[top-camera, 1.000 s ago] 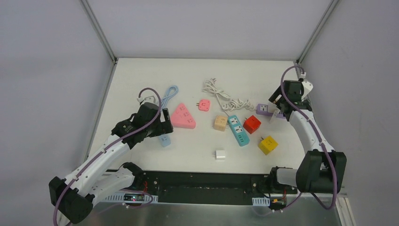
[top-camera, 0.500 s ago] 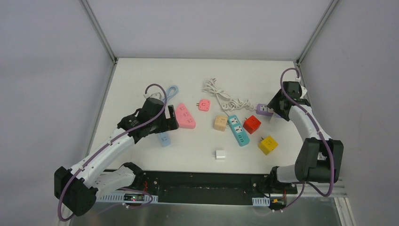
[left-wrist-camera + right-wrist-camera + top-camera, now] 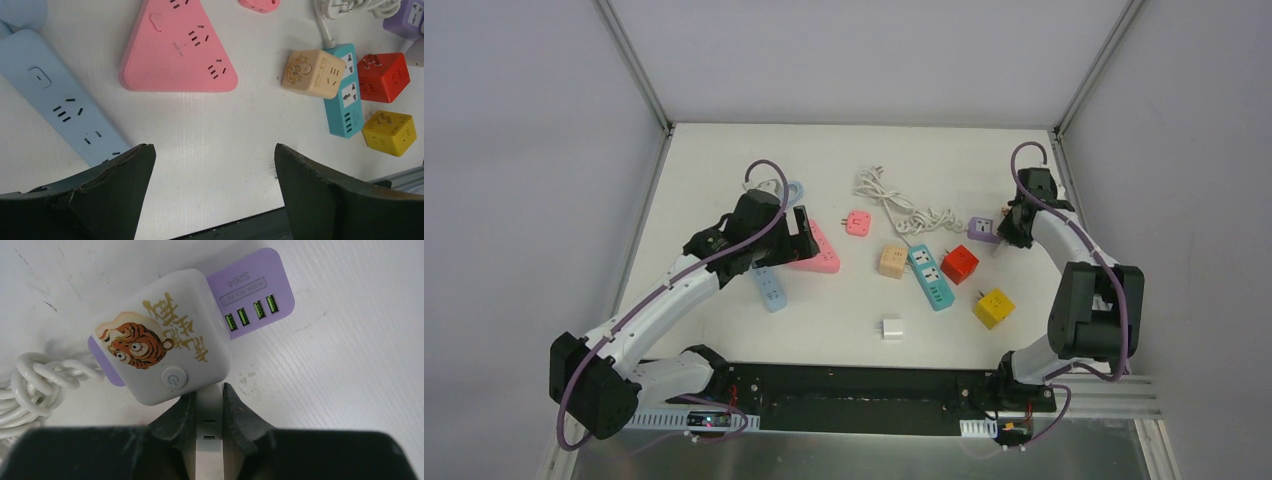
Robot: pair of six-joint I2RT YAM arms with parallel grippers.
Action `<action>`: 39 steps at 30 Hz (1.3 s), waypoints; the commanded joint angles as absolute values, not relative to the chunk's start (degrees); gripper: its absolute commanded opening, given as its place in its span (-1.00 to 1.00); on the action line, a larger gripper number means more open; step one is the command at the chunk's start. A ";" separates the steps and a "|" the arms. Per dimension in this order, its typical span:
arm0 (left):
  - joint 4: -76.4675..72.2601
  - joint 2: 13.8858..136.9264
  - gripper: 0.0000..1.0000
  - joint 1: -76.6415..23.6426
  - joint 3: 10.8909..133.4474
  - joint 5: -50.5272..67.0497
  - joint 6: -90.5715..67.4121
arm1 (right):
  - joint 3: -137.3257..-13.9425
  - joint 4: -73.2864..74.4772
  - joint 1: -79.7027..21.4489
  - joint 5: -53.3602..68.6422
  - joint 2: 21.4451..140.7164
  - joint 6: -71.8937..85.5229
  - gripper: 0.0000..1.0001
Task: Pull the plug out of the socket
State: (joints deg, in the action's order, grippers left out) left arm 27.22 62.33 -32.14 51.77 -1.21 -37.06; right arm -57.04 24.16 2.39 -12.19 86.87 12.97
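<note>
Tiger plug (image 3: 160, 335) sits on the purple "S204" socket (image 3: 252, 287).
Right jaws pinch the plug; left jaws gape wide, empty.

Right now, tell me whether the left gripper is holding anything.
No, the left gripper is open, and only bare table shows between its fingers.

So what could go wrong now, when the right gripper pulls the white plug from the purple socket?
1. Nothing holds the purple socket down. The left gripper is open, far off near the pink strip, so the socket may lift with the white plug.
2. The right gripper seems to pinch only a narrow strip at the plug's edge, so it may slip.
</note>
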 commanded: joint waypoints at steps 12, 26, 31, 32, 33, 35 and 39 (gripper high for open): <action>13.24 80.16 0.82 -32.45 65.79 13.46 -39.98 | -57.32 22.26 -6.44 4.27 85.23 3.60 -0.89; 3.23 107.41 0.66 -42.97 88.40 16.94 -41.29 | -58.09 21.05 -9.23 3.75 83.08 5.74 0.33; -8.75 106.81 0.65 -45.57 82.54 12.60 -40.10 | -61.94 24.74 -9.10 -4.67 78.87 10.30 0.68; -11.38 106.41 0.65 -45.75 80.95 11.84 -40.28 | -63.03 25.70 -8.88 -5.64 78.81 11.12 0.68; -13.76 106.05 0.64 -46.02 79.44 11.00 -40.22 | -63.89 26.67 -8.64 -5.88 78.89 11.81 0.68; -16.94 105.80 0.61 -47.03 77.67 9.98 -38.75 | -65.92 27.74 -8.11 -6.25 80.42 13.36 0.66; -17.47 107.37 0.60 -49.86 78.89 7.31 -33.12 | -71.14 31.83 -7.21 -6.58 86.95 15.81 0.46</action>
State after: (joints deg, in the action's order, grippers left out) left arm -10.15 108.22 -47.72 77.82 11.35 -38.79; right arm -65.76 26.63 -8.25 -4.05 81.97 11.60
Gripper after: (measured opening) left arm 0.803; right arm 0.783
